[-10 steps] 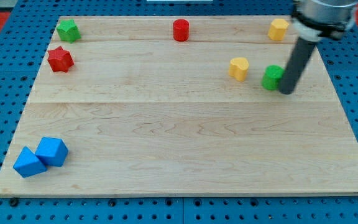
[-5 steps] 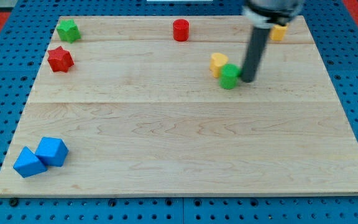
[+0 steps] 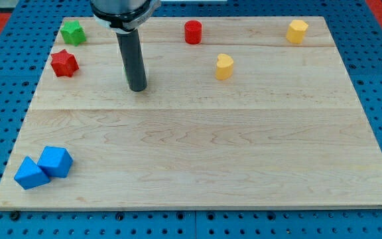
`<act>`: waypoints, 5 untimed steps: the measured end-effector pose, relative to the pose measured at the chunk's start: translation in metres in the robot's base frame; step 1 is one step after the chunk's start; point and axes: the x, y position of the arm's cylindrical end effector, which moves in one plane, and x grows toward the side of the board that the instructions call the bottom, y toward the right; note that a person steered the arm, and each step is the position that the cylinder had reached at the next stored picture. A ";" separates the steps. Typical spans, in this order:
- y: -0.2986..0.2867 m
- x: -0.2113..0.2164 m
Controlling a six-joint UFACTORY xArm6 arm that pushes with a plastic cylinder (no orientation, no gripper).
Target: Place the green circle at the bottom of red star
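The red star (image 3: pixel 63 63) lies near the board's upper left corner. My tip (image 3: pixel 136 88) rests on the wooden board (image 3: pixel 211 153), to the right of the red star and a little lower. The green circle does not show anywhere in the view; the rod may be hiding it, and I cannot tell.
A green star (image 3: pixel 73 32) sits above the red star. A red cylinder (image 3: pixel 192 32) stands at the top middle, a yellow heart (image 3: pixel 224 66) right of my tip, and a yellow block (image 3: pixel 297 30) at the top right. A blue cube and a blue triangle lie at the bottom left.
My tip has swept far to the left across the board. The green circle moved left with it and is now out of sight. The yellow heart was nudged left.
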 end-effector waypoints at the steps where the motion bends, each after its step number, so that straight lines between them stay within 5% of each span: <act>1: 0.052 0.000; 2: 0.073 -0.017; 5: -0.035 -0.029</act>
